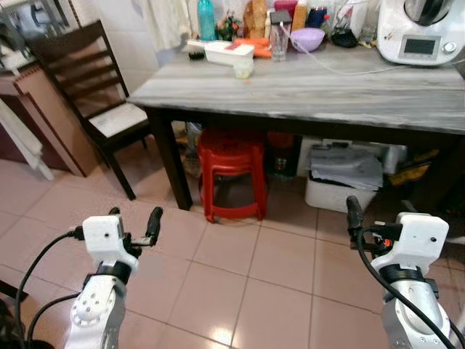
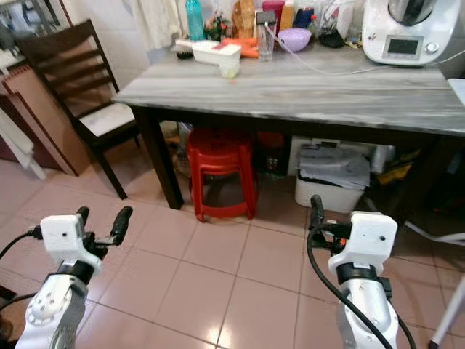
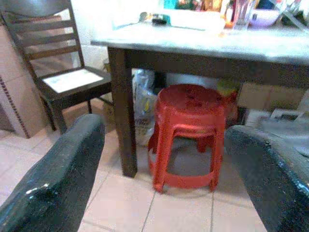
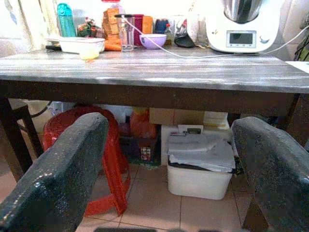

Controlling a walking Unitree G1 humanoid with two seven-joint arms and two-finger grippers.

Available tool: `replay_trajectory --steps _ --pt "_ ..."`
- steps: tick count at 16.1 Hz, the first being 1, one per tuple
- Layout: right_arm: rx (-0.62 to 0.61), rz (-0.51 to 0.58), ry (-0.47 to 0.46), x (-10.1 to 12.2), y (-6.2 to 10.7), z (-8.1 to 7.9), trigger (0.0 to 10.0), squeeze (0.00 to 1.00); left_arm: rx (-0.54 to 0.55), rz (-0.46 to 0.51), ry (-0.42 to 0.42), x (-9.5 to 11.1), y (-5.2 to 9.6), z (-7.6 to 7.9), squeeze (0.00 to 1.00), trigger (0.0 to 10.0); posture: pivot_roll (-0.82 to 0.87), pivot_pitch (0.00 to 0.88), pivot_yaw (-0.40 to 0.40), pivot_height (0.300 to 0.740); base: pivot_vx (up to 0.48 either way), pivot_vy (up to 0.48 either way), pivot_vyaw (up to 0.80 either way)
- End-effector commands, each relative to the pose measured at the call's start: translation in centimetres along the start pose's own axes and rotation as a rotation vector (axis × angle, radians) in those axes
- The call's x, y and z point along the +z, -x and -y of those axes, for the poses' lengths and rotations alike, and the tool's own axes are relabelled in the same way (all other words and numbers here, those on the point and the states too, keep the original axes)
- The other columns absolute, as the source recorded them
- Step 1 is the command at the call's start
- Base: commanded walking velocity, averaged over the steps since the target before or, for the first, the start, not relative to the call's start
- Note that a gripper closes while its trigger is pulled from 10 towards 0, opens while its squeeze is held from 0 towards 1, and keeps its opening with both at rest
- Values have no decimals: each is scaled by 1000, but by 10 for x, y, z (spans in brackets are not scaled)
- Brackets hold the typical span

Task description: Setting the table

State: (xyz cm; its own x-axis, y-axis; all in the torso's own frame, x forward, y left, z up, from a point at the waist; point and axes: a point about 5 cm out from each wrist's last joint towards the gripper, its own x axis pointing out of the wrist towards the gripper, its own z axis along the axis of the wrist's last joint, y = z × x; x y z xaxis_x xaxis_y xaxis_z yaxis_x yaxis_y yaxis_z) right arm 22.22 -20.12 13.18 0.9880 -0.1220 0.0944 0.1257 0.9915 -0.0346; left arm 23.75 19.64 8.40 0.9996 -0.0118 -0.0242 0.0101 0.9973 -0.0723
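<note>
From my head cam: grey table point(image 1: 305, 91) is ahead, clutter like a purple bowl point(image 1: 307, 38) along its far edge, red stool point(image 1: 232, 171) underneath. My left gripper point(image 1: 134, 225) and right gripper point(image 1: 354, 218) hang over the floor tiles. Left wrist cam: fingers point(image 3: 58, 179) spread, holding nothing. Right wrist cam: same, fingers point(image 4: 63, 174) apart, empty.
</note>
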Motion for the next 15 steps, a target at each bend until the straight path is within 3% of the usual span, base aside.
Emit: replay_trajectory --steps 1,3,5,10,14,15 --pt "17 17 -9 6 -1 -5 10000 0 14 -16 -33 -2 2 -4 0 10000 -105 60 63 740 0 0 0" --pt "18 11 -14 6 -1 -6 10000 0 0 -28 -25 -2 1 -2 0 10000 -105 65 62 740 0 0 0" --pt "22 5 -24 4 -2 -8 10000 0 37 -6 -20 -1 -3 -2 0 10000 -105 65 62 740 0 0 -800" --pt "27 -12 -55 1 -2 -11 10000 0 -17 22 -16 6 -9 5 0 10000 -102 72 64 740 0 0 -563" --pt "25 -25 -104 -1 -5 -12 10000 0 -63 87 -15 25 -18 16 0 10000 -88 65 46 740 0 0 0" --pt "17 -36 -114 -2 -6 -10 10000 0 -122 82 -56 25 -17 18 0 10000 -82 65 31 740 0 0 0"
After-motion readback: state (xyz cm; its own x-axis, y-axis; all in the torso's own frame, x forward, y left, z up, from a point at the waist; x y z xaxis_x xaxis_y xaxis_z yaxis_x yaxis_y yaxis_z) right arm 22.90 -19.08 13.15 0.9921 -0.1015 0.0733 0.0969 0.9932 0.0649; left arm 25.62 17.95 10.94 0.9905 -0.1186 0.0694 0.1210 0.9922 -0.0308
